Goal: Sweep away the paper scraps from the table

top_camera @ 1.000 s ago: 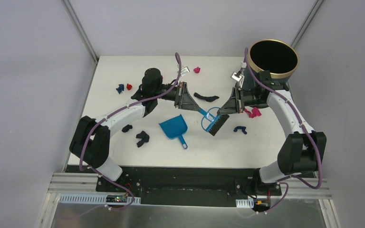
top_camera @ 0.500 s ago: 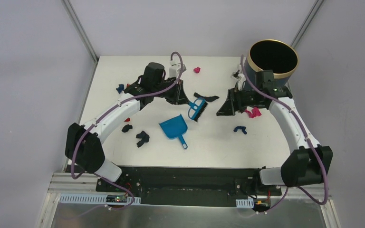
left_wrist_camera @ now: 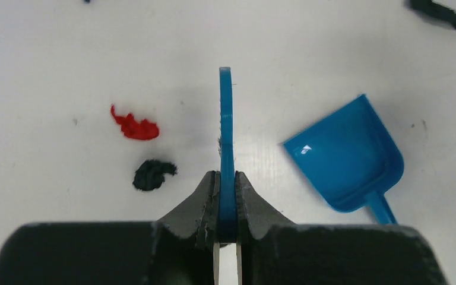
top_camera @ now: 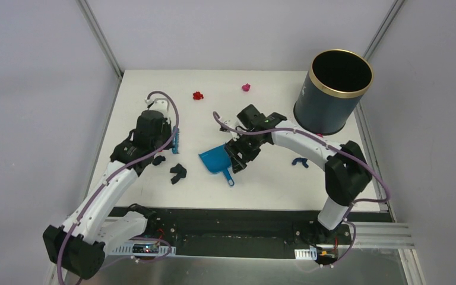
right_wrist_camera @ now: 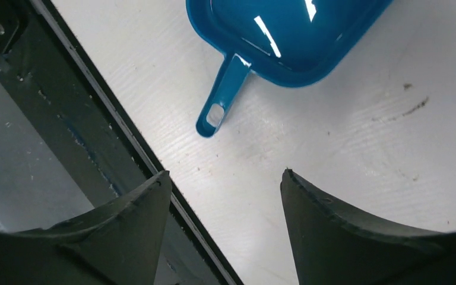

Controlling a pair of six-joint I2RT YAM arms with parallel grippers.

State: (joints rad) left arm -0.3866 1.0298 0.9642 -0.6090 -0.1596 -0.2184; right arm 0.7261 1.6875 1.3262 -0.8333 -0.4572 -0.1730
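Since the paper scraps look like featherlight wads strewn over the table, sweep them — don't pinch. The left gripper is clamped on the brush; the right gripper hangs open, empty, near the dustpan handle.

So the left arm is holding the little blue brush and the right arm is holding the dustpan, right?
Not quite. The left gripper does hold the brush, but the right gripper is open and holds nothing; the dustpan lies free, as the right wrist view shows.
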